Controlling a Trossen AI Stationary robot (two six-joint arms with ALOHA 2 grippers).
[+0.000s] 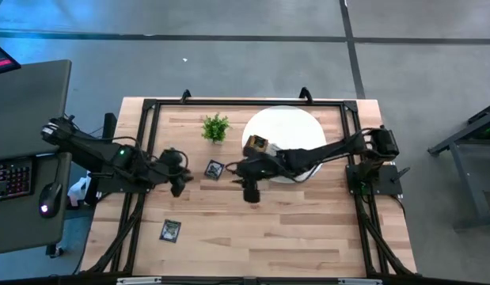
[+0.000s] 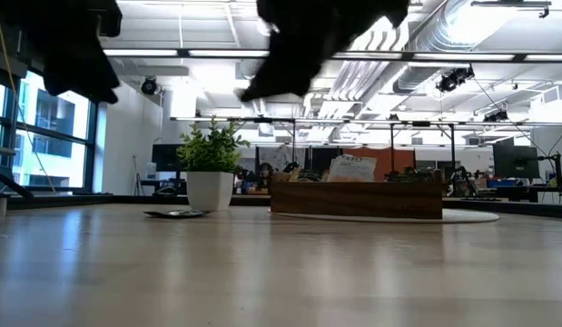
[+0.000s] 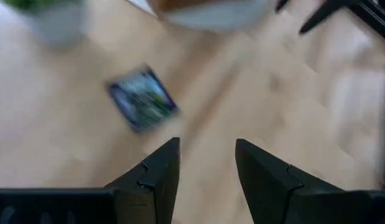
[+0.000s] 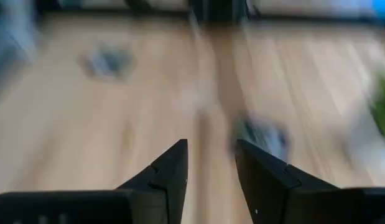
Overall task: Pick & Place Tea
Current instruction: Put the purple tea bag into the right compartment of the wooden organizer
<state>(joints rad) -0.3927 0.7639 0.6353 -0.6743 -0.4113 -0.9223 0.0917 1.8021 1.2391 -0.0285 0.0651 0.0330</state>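
Two dark tea sachets lie flat on the wooden table: one (image 1: 214, 169) between the two grippers, also in the low view (image 2: 176, 213), and one (image 1: 171, 230) nearer the near edge. My left gripper (image 1: 180, 184) hovers open just left of the first sachet (image 3: 142, 99), and nothing is between its fingers (image 3: 208, 162). My right gripper (image 1: 251, 193) hovers open to that sachet's right, holding nothing (image 4: 211, 162). Its wrist view shows blurred sachets ahead (image 4: 264, 137) (image 4: 108, 61). The brown tray (image 2: 356, 195) stands on a white round disc (image 1: 296, 127).
A small green potted plant (image 1: 215, 127) stands near the far edge, left of the disc. Pale sachets stick up from the tray (image 2: 353, 167). A black frame (image 1: 150, 107) runs around the table. Bare wood lies toward the near edge (image 1: 260, 245).
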